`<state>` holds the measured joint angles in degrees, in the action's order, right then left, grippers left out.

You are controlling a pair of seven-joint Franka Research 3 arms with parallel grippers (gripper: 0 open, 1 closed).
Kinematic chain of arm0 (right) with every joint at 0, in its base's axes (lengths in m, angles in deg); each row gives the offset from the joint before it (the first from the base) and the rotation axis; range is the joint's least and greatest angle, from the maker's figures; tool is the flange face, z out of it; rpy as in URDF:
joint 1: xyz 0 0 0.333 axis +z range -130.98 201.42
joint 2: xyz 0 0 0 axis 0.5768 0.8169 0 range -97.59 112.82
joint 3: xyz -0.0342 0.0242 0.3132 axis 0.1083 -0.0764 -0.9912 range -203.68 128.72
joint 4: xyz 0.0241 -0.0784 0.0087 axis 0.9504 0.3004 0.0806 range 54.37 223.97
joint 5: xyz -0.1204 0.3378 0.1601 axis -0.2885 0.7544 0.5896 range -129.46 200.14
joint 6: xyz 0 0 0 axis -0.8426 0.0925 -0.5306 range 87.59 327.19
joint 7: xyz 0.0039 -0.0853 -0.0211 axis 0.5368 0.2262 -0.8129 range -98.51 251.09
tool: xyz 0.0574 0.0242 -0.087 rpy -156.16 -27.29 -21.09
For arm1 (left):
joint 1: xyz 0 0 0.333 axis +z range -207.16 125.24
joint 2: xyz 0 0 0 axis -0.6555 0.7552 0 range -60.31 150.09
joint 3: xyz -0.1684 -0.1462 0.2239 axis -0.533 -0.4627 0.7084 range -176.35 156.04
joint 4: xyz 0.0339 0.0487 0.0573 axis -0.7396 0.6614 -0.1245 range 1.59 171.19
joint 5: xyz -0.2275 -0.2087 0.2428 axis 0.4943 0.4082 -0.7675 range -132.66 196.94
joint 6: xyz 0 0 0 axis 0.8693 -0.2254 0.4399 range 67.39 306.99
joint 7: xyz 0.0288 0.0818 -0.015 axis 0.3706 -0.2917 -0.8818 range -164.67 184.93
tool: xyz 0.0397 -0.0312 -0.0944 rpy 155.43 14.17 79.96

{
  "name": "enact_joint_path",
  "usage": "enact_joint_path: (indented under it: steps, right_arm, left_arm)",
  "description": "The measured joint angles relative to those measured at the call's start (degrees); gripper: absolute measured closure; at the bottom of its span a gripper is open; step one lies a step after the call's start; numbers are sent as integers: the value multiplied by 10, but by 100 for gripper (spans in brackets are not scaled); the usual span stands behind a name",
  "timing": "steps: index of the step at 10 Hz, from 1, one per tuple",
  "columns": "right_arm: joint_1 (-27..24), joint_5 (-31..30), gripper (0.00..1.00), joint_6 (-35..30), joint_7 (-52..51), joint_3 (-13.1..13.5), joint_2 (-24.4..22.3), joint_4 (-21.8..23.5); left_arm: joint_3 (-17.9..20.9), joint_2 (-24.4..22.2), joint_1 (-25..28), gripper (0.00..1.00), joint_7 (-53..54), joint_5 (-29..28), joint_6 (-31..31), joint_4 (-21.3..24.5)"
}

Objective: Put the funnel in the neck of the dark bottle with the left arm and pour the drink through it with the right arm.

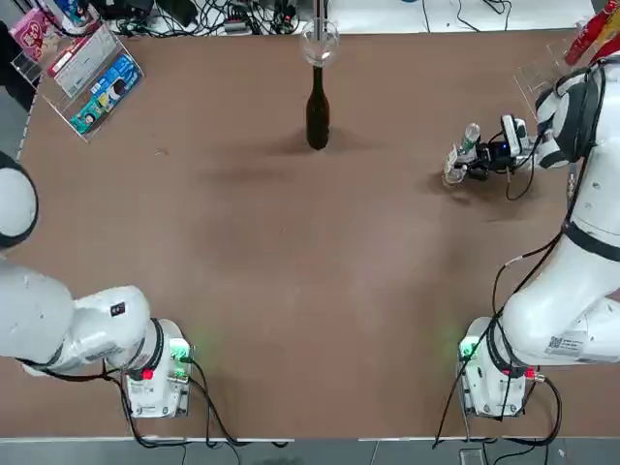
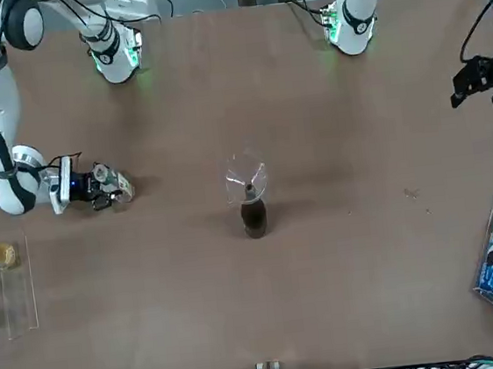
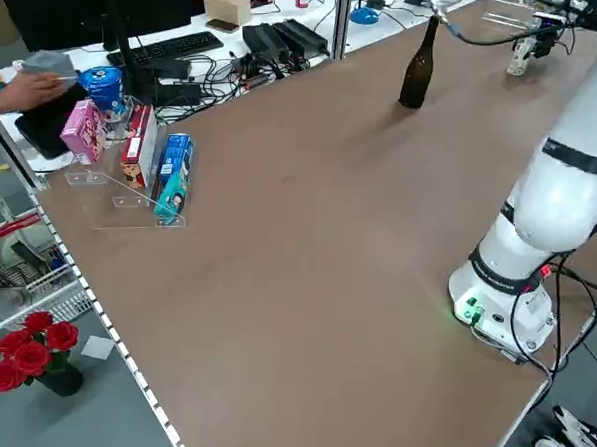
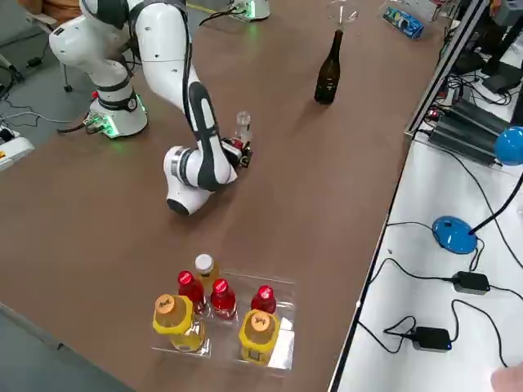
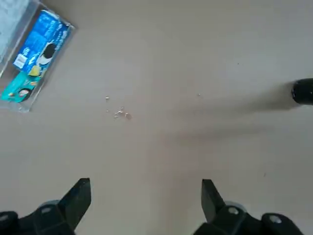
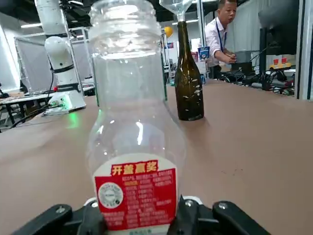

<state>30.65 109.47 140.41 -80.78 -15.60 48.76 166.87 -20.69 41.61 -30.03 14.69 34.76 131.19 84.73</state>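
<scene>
Across the brown counter (image 1: 242, 262): two hands, one funnel, two bottles at work, two trays.
At the left side, the left hand (image 5: 146, 181) hovers released above the counter, and one clear tray (image 3: 127, 207) holds at least three packs; near the middle of the far side, one dark bottle (image 1: 318, 111) stands upright, one funnel (image 1: 320, 44) in its neck; towards the right, the right hand (image 6: 139, 215) grasps one clear bottle (image 6: 139, 142) upright; beyond it, one clear tray (image 4: 282, 347) holds six bottles.
</scene>
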Motion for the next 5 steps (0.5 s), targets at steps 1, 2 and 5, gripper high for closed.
enact_joint_path:
  steps: [1,2,5]
  right_arm:
    - [0,3,61,-1,0,0,1,3]
    - [0,7,61,-2,0,0,5,4]
    - [0,11,60,-3,-1,0,15,4]
  left_arm:
    - [28,-30,-25,0,-1,0,10,34]
    - [42,-50,-37,0,-2,0,16,57]
    - [77,-57,-81,0,-43,0,20,72]
